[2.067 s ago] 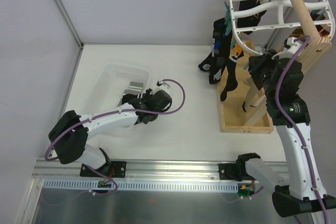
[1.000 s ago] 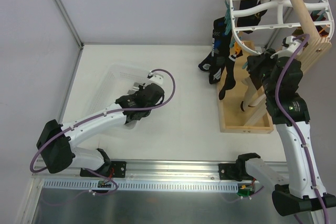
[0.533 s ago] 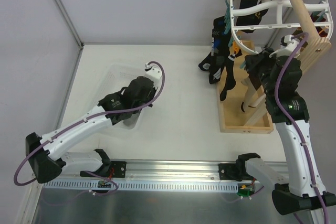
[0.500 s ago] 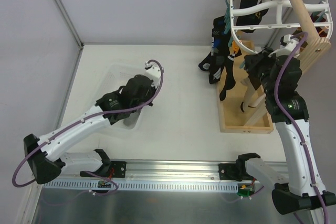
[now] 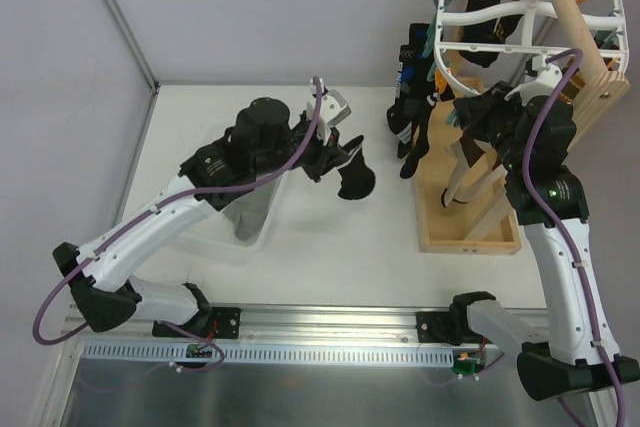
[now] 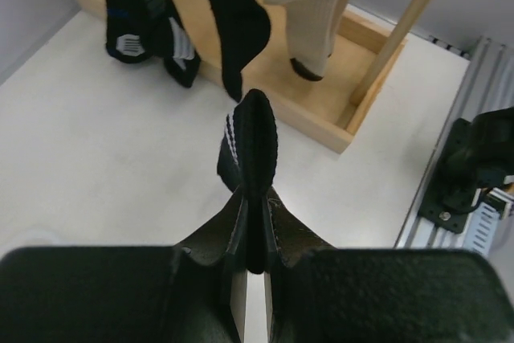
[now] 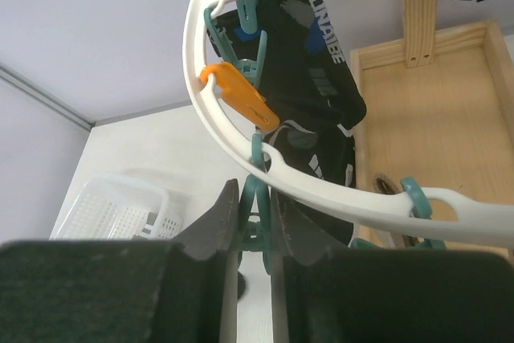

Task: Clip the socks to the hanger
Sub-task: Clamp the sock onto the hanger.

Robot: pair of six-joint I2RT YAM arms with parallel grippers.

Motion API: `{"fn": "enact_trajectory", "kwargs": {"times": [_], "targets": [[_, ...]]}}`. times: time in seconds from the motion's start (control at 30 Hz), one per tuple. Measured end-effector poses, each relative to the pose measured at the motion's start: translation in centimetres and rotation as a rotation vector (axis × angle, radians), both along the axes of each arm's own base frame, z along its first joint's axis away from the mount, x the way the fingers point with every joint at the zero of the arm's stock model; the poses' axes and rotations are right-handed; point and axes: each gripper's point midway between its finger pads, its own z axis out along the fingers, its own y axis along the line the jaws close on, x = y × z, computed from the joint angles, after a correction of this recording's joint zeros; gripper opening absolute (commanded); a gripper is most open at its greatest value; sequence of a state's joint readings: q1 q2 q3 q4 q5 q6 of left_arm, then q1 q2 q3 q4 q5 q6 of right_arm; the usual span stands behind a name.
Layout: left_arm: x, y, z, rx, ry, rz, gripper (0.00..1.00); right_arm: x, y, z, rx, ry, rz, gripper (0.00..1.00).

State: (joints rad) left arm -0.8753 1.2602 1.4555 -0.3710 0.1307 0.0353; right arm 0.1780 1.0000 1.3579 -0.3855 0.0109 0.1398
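White lettering "SUNAIBE", last letters unsure, on hanging black sock (image 7: pixel 315 70).

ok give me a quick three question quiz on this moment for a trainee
1. True or false: the left gripper holds a sock clear of the table.
2. What is the right gripper shut on? A) orange peg B) teal peg C) basket
3. Fill in: that peg hangs from the rim of the white ___.

Key: 1 true. 2 B. 3 hanger.
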Motion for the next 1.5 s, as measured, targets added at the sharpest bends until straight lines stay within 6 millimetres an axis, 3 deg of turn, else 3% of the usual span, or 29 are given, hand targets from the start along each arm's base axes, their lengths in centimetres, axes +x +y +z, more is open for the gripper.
{"fn": "enact_trajectory", "kwargs": {"times": [0.33,0.53,0.67,0.8,0.93,1.17,1.5], "targets": [[1.1,-8.7,-0.8,-0.086,0.241,-0.165,0.00,-0.1,0.7,0.3,-0.030,-0.021,0.054,0.01],[1.4,-12.0,-1.3,-0.107,0.323,-0.216,0.00,0.0,1.1,0.7,-0.032,-0.038,0.079,0.01],[1.7,-13.7,-0.3,-0.135,0.331,-0.258,0.00,0.0,1.3,0.8,-0.029,-0.043,0.089,0.01],[2.1,-14.9,0.7,-0.159,0.323,-0.272,0.00,0.1,1.5,0.9,-0.028,-0.048,0.101,0.01],[2.7,-15.5,0.4,-0.162,0.327,-0.256,0.00,0.1,1.5,0.9,-0.028,-0.049,0.101,0.01],[4.1,-16.1,-0.8,-0.142,0.313,-0.114,0.00,0.3,1.1,0.6,-0.033,-0.037,0.077,0.01],[4.2,-18.0,0.5,-0.169,0.255,0.019,0.00,0.7,0.8,0.1,-0.044,-0.023,0.059,0.01]]}}
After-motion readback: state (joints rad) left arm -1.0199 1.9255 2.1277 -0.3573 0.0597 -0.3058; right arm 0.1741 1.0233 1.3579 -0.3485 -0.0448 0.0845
